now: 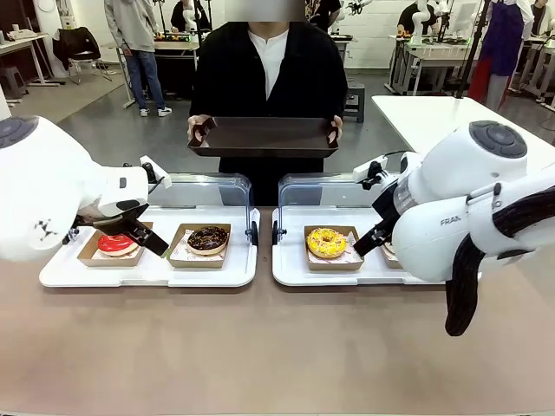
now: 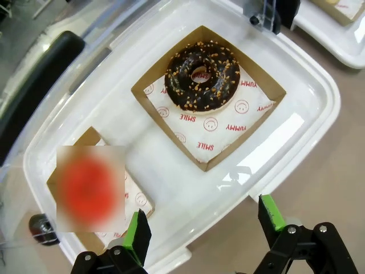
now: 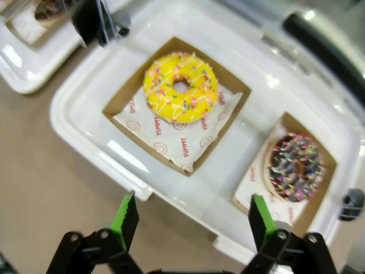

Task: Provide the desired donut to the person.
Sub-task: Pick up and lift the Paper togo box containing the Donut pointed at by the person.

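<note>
Chocolate donut [image 2: 201, 76], red donut [image 1: 115, 243], yellow donut [image 3: 180, 87] or sprinkled donut [image 3: 295, 166]: nothing tells you which one the person [image 1: 264, 78] wants, so you may pick wrong. Pinching the soft icing could also crush it. All four sit boxed on white trays [image 1: 156, 272] on the desk [image 1: 260, 347]. The left gripper [image 2: 203, 216] and right gripper [image 3: 193, 202] hang open and empty over the near rims. The chocolate one lies ahead of the left, the yellow ahead of the right.

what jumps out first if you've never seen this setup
The person across the table holds out a dark tray. Nearer, white trays carry boxed donuts: a red donut and chocolate donut at the robot's left, a yellow donut at its right. The left claw and right claw hang open above.
</note>
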`<control>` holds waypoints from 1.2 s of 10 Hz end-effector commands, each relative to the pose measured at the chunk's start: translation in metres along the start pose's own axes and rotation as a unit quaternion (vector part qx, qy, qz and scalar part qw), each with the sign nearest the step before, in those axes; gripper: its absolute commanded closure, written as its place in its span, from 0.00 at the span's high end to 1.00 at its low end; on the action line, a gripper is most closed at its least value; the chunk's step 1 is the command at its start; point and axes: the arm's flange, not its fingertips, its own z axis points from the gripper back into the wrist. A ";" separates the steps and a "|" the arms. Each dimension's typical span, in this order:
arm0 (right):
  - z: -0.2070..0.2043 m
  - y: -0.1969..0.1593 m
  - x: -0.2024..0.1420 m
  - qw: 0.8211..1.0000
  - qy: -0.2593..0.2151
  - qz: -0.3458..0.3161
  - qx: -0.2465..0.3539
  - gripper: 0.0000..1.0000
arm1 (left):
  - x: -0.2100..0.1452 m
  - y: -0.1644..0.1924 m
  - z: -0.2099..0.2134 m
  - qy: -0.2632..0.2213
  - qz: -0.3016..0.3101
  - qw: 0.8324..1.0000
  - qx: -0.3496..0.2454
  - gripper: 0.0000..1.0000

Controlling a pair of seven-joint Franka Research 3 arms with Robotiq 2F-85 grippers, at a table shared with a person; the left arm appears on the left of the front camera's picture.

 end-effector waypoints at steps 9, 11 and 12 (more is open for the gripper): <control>0.148 -0.003 0.004 0.998 -0.010 0.064 -0.022 1.00 | -0.008 0.025 0.131 -0.005 -0.029 1.000 -0.010 1.00; 0.173 -0.013 -0.005 0.997 -0.037 0.065 0.014 1.00 | -0.011 0.035 0.154 -0.040 -0.010 0.998 -0.050 1.00; 0.184 -0.022 -0.010 0.996 -0.049 0.060 0.038 1.00 | -0.012 0.046 0.165 -0.061 -0.007 0.995 -0.079 1.00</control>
